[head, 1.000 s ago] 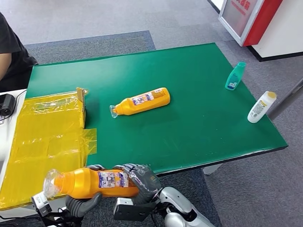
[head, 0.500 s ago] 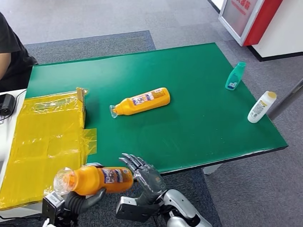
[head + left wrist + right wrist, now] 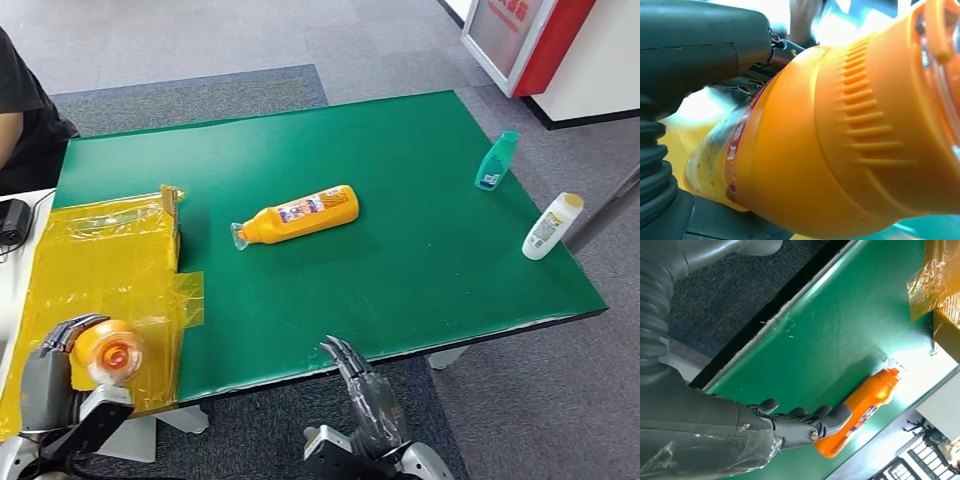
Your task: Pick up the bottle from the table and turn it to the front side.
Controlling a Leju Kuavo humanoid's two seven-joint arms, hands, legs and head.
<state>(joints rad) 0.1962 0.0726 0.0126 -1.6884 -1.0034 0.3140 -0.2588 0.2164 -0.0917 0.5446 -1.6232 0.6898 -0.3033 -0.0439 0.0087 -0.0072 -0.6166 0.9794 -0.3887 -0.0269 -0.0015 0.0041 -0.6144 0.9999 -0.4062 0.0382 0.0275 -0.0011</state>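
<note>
At the lower left of the head view, the left hand (image 3: 47, 375) grips an orange bottle (image 3: 106, 352), cap toward the camera; the left wrist view shows its ribbed neck and red label. The right hand (image 3: 364, 392), lower centre, holds nothing, fingers straight and slightly apart. A second orange bottle (image 3: 300, 216) lies mid-table (image 3: 423, 270).

Layout around the counter (image 3: 423, 250)

A lying bottle (image 3: 302, 215) rests near the counter's middle, cap toward the wrapped box (image 3: 98, 290), which covers the counter's left end. Two small bottles sit well right of the lying bottle: one (image 3: 496, 161) at the far right edge, the other (image 3: 552, 226) just nearer, at the same edge. At the near left corner, over the wrapped box, the left hand (image 3: 49, 375) holds a second bottle (image 3: 106, 352). The right hand (image 3: 362, 395) hangs before the near edge, fingers apart, holding nothing.
</note>
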